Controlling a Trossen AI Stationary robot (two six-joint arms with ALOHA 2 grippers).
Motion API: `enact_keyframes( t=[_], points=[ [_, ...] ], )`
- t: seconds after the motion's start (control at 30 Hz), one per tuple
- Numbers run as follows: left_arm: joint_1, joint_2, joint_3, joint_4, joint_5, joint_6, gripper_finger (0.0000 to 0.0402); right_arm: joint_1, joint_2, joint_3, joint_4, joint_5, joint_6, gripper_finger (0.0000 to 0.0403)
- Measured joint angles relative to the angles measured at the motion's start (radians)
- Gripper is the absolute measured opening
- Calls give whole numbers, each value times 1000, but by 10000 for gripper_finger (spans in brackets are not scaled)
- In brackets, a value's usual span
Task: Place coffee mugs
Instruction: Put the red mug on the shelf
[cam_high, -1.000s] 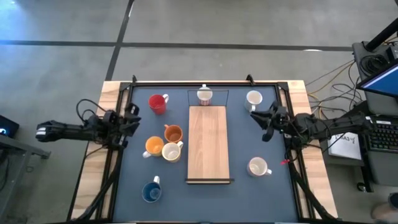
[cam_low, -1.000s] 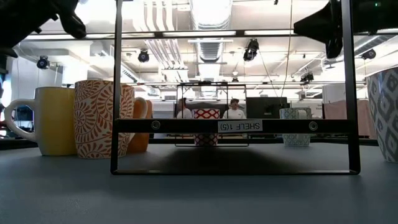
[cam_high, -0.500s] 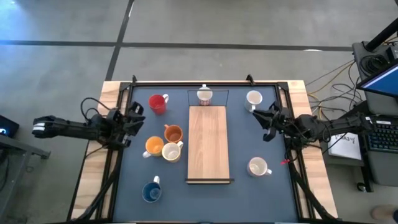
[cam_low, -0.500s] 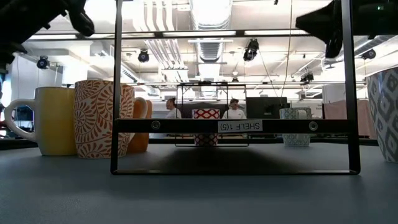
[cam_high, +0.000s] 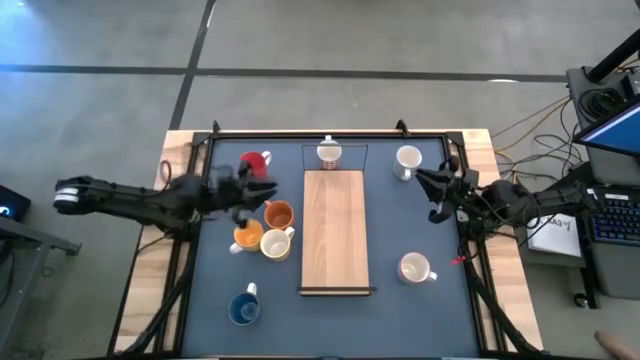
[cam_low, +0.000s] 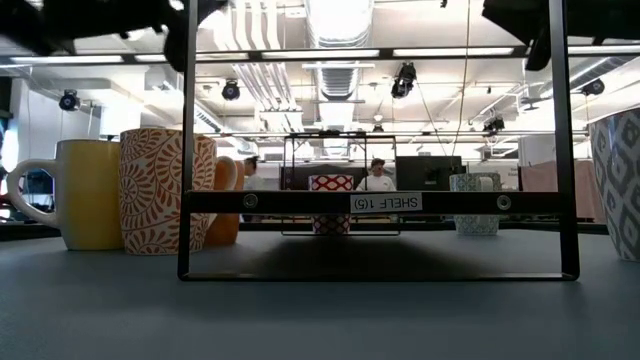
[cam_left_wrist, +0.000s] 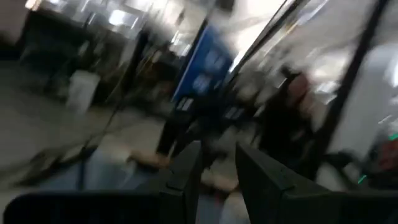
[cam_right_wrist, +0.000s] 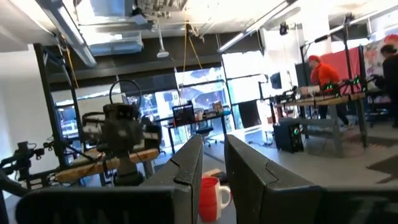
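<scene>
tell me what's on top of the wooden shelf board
In the high view the board shows bare wood, with no mug on it. The patterned mug stands just beyond its far end, inside the wire frame. What lies under the board is just bare table, seen in the low view.

Overhead, table-level and wrist cameras share the table (cam_high: 440, 310).

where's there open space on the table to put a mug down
Free: the wooden shelf top, and the mat between the white mug and another white mug. Crowded: left side, around the orange mugs under the left gripper.
</scene>
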Motion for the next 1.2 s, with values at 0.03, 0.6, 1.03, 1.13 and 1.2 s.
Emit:
enact_keyframes(
  t=[0.03, 0.6, 1.03, 1.13, 1.2],
  points=[
    [1, 20, 45, -111, -28, 0, 83, 0, -13, -2, 0, 0, -9, 59],
    [187, 454, 764, -1431, -124, 350, 83, 0, -228, -77, -5, 0, -59, 59],
    [508, 585, 874, -1729, -27, 279, 149, 0, -241, -82, -12, 0, -63, 59],
    [519, 617, 874, -1753, -28, 179, 171, 0, -241, -82, -29, 0, -63, 59],
    [516, 638, 874, -1768, -17, 134, 179, 0, -241, -83, -37, 0, -63, 59]
  ],
)
